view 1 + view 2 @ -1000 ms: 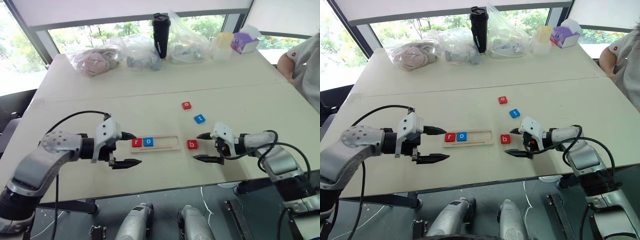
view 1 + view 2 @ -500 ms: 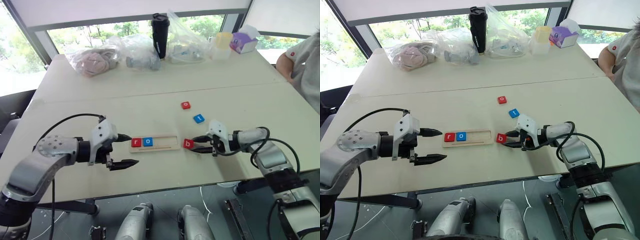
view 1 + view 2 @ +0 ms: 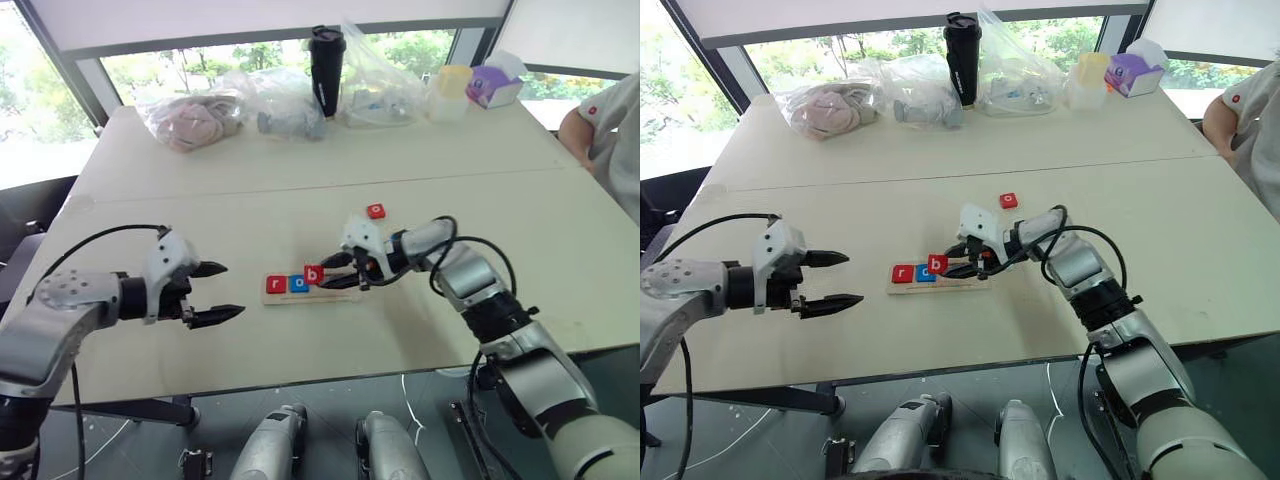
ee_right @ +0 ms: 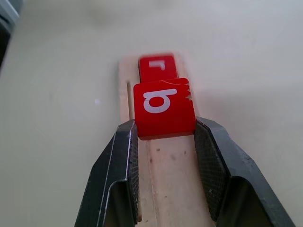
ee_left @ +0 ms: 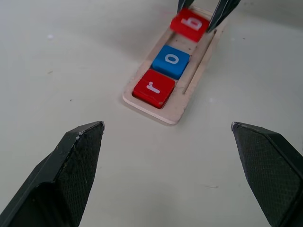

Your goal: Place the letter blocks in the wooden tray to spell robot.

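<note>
Red square "b" tile point(image 4: 164, 112) pinched in the right tool point(image 3: 337, 270) over the long pale-wood tray point(image 5: 192, 81).
Red "r" tile point(image 5: 153, 88) and blue "o" tile point(image 5: 171, 61) lie side by side in the tray's left end; left tool point(image 3: 222, 291) hangs wide and empty just left of it above the beige bench point(image 3: 300, 180).

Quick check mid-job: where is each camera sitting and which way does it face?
Left eye and right eye views: on the head, looking forward and down over both arms at the table; the left gripper is open, and the right gripper holds the red b block.
Left wrist view: on the left wrist, looking along its open fingers at the wooden tray, which holds r and o.
Right wrist view: on the right wrist, looking along its fingers, which clamp the b block over the tray.
Shared: all the views show the tray and the b block.
</note>
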